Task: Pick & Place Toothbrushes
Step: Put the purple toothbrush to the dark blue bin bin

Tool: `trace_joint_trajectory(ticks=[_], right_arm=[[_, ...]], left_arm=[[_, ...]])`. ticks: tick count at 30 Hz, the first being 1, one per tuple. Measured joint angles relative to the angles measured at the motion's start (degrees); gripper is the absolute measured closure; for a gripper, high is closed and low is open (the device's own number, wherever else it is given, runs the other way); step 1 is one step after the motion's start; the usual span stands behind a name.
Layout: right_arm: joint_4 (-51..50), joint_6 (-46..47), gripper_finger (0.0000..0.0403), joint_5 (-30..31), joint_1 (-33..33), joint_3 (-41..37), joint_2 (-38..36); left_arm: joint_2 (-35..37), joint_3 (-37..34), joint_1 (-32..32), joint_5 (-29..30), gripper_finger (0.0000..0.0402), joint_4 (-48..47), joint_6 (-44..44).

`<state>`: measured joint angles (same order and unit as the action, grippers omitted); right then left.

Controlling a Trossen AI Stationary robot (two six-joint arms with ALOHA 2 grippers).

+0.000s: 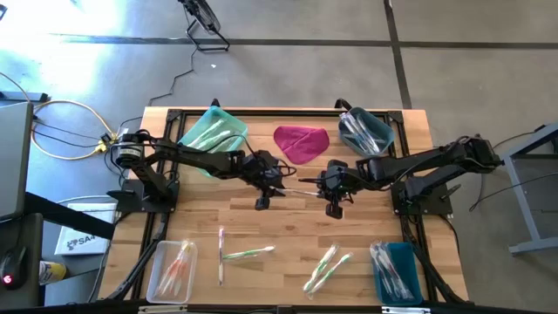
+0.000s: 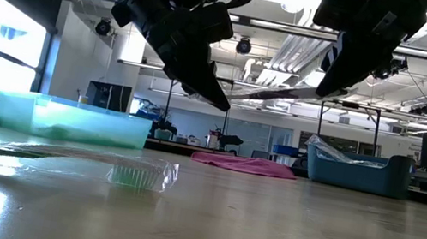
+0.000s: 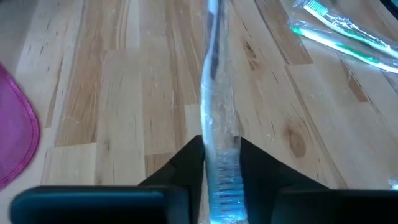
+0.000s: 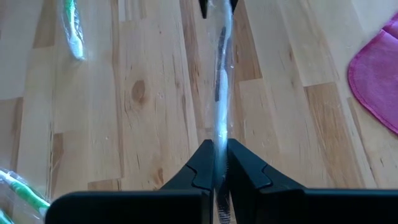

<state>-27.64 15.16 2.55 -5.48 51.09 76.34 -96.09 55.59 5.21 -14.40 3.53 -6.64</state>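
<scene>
Wooden table (image 1: 288,228) in a big open workshop, bins at the corners and a pink cloth (image 1: 302,142) at the back edge between the teal bin (image 1: 212,131) and the blue one (image 1: 364,131). Mid-table, both arms meet over bare wood with one wrapped toothbrush (image 3: 219,124) strung between them, up off the surface. The right gripper (image 4: 220,163) is pinched tight on one end of it. The left gripper (image 3: 221,163) has its fingers on either side of the other end, touching the wrapper — looks like a grip, or very nearly one.

Handling-wise, I'd guess this thing weighs almost nothing, and the handle is stiff enough to span the gap without sagging. The shiny wrapper is the catch — probably slippery and crinkly, so squeezing loose film would let it slide. Better to clamp where the handle sits inside.

More toothbrushes lie loose near the front (image 1: 246,254).
</scene>
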Motion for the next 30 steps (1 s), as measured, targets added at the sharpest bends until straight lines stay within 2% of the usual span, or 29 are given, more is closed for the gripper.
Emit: trace_joint_trajectory(ticks=[10,22,30], right_arm=[[0.1,0.0,0.0383,-0.1,0.0,0.0,0.0],[0.0,0.2,0.0291,0.4,0.0,0.0,-0.8],[0.0,0.2,0.0262,0.6,0.0,0.0,-9.8]], left_arm=[[0.0,0.0,0.0,0.2,0.036,0.0,0.0],[0.0,0.0,0.0,-0.1,0.0379,-0.1,0.9],[0.0,0.0,0.0,-0.4,0.038,-0.2,0.9]])
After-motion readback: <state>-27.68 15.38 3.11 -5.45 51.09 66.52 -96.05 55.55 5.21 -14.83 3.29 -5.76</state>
